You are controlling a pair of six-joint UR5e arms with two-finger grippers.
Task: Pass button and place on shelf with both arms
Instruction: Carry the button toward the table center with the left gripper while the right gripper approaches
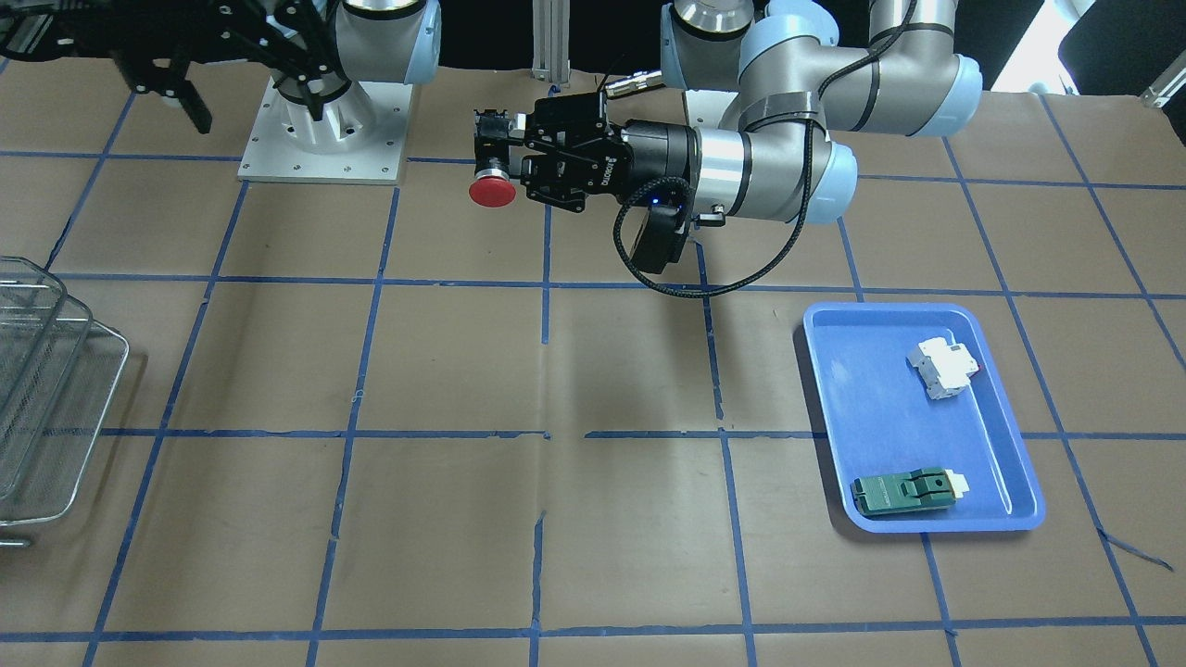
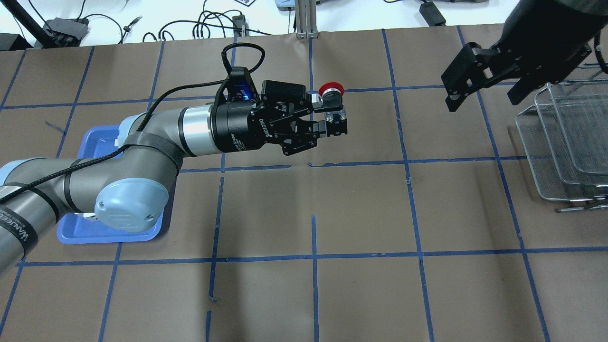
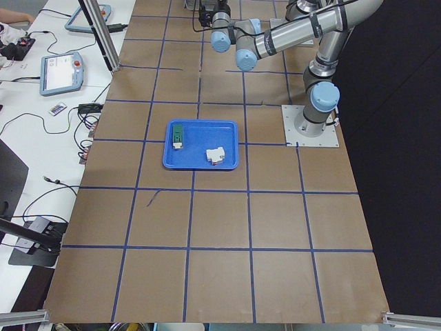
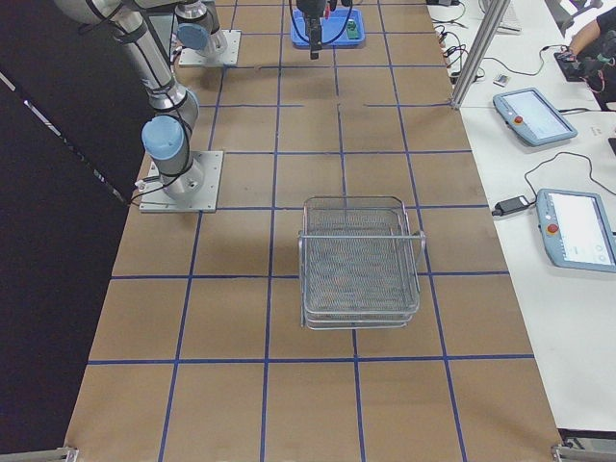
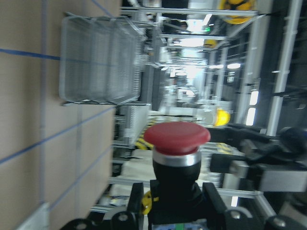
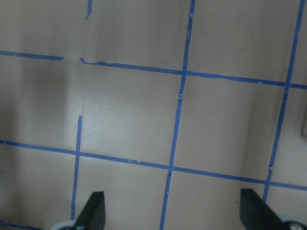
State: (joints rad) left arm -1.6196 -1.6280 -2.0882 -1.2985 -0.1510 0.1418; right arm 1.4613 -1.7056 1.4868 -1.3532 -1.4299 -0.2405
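The button, with a red mushroom cap [image 1: 492, 192] and black body, is held in my left gripper [image 1: 489, 146], which is shut on its body well above the table centre. The left gripper [image 2: 335, 116] points sideways toward the right arm, and the button's cap [image 2: 331, 89] shows beside it. In the left wrist view the button [image 5: 176, 143] fills the middle. My right gripper [image 2: 484, 95] is open and empty, hanging high near the shelf [image 2: 565, 137]. Its fingers [image 6: 92, 211] frame bare table. The wire shelf [image 1: 46, 389] stands empty at the table's end.
A blue tray [image 1: 880, 417] on the left arm's side holds a white breaker block [image 1: 945, 368] and a green flat module [image 1: 903, 491]. Brown paper with blue tape lines covers the table [image 1: 445, 371]. The right arm's base plate [image 1: 324, 139] stands at the back.
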